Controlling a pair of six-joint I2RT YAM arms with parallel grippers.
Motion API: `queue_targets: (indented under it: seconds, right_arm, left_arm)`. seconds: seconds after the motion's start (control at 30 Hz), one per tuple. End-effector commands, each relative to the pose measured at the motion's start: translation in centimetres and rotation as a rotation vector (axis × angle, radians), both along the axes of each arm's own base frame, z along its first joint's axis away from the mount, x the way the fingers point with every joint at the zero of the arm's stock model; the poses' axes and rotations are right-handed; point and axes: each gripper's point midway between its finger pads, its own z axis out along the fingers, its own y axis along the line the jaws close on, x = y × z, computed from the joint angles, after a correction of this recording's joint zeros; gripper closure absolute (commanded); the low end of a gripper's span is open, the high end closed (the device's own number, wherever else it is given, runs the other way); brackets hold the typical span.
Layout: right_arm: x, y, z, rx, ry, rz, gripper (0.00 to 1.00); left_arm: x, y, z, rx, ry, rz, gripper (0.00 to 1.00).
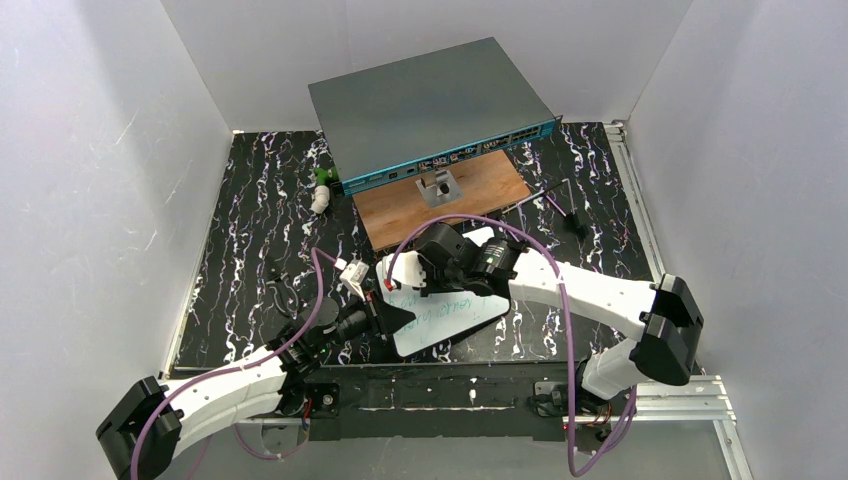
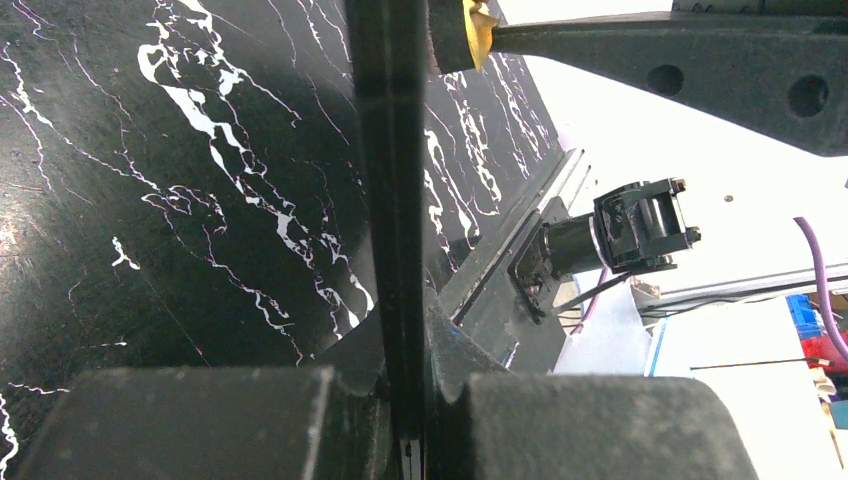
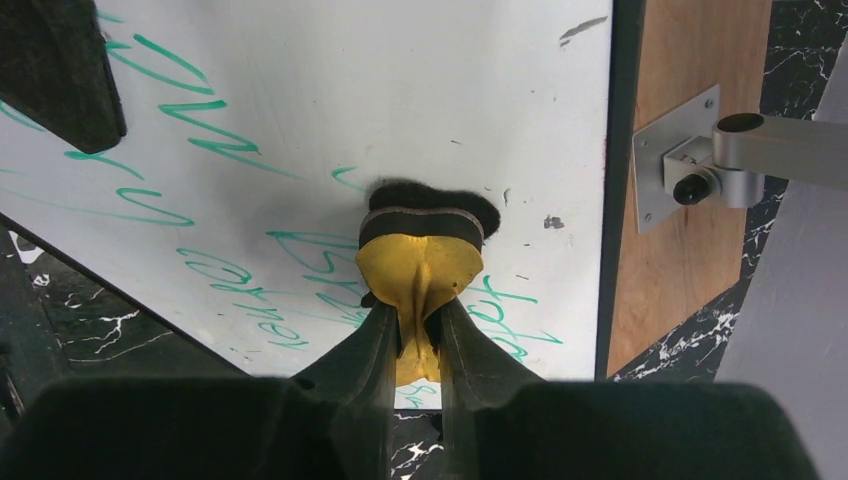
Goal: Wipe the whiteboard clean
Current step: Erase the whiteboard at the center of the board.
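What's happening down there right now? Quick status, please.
Left tool shut on whiteboard edge. Right tool shut on yellow eraser, felt against board. Green writing not yet wiped. Wooden board alongside, not blocking.

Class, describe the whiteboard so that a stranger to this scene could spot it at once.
Find the big grey box with a teal front at the back of the table. Just before it lies a brown wooden board; nearer the camera still is the whiteboard. It alone is white, with green handwriting.
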Motion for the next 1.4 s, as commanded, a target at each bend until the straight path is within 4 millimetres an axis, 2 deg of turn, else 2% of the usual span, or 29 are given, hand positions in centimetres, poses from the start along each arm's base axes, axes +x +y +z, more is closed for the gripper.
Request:
queue_targets:
  seconds: [0.0, 0.13, 0.23, 0.33, 0.43, 0.57, 0.8, 0.83, 0.9, 0.93, 0.97, 1.03, 1.1, 1.17, 1.23, 1.33, 1.37]
  right_arm:
    - [0.6, 0.4, 0.3, -0.003, -0.027, -0.003, 0.99]
    - [-2.9, 1.0, -0.9, -0.035, 0.048, 0.123, 0.99]
    - [-3.6, 2.1, -0.7, -0.03, 0.072, 0.133, 0.99]
    - [-2.4, 3.5, 0.7, 0.01, 0.052, 0.064, 0.99]
    - [-0.2, 3.8, 1.5, 0.021, -0.044, -0.019, 0.99]
    - [2.2, 2.5, 1.9, 0.017, -0.127, -0.094, 0.99]
    - [2.6, 0.7, 0.7, -0.045, -0.168, -0.084, 0.99]
    - [1.6, 0.6, 0.1, -0.059, -0.124, -0.046, 0.99]
    - [-2.8, 1.1, -1.6, -0.08, 0.049, 0.105, 0.99]
    - [-3.8, 1.5, -1.9, -0.088, 0.068, 0.132, 0.99]
    - [-3.9, 3.0, -1.3, -0.062, 0.08, 0.111, 0.99]
    - [-1.0, 4.1, 0.7, 0.009, 0.027, -0.019, 0.99]
    - [1.5, 2.9, 1.5, 0.057, -0.014, -0.111, 0.99]
    - [2.2, 1.2, 1.1, 0.069, -0.008, -0.139, 0.99]
    - [0.8, 0.4, 0.1, 0.053, 0.041, -0.074, 0.99]
    - [-2.3, 0.4, -1.3, 0.047, 0.18, 0.026, 0.99]
    - [-2.4, 0.5, -1.4, 0.051, 0.19, 0.027, 0.99]
  left_arm:
    - [-0.8, -0.2, -0.3, 0.022, -0.028, -0.053, 1.0]
    - [-0.7, -0.2, -0.2, 0.02, -0.033, -0.051, 1.0]
    - [-0.7, -0.3, -0.2, 0.022, -0.029, -0.054, 1.0]
    - [-0.8, -0.2, -0.3, 0.023, -0.025, -0.054, 1.0]
    - [-0.8, -0.2, -0.3, 0.021, -0.026, -0.054, 1.0]
    - [-0.9, -0.1, -0.2, 0.02, -0.028, -0.053, 1.0]
    - [-0.9, 0.0, -0.5, 0.019, -0.028, -0.052, 1.0]
    - [-0.9, 0.0, -0.5, 0.02, -0.027, -0.052, 1.0]
    - [-1.0, 0.0, -0.5, 0.019, -0.028, -0.053, 1.0]
    - [-1.0, 0.0, -0.5, 0.019, -0.029, -0.052, 1.0]
    - [-0.9, 0.0, -0.5, 0.017, -0.027, -0.05, 1.0]
    - [-1.1, 0.1, -0.5, 0.011, -0.023, -0.052, 1.0]
    - [-1.3, 0.2, -0.4, 0.009, -0.031, -0.061, 1.0]
    - [-1.4, 0.1, -0.5, 0.008, -0.036, -0.069, 1.0]
    - [-1.4, -0.1, -0.7, 0.008, -0.034, -0.073, 1.0]
    - [-1.3, -0.2, -0.7, 0.009, -0.031, -0.077, 1.0]
    - [-1.3, -0.3, -0.7, 0.008, -0.03, -0.079, 1.0]
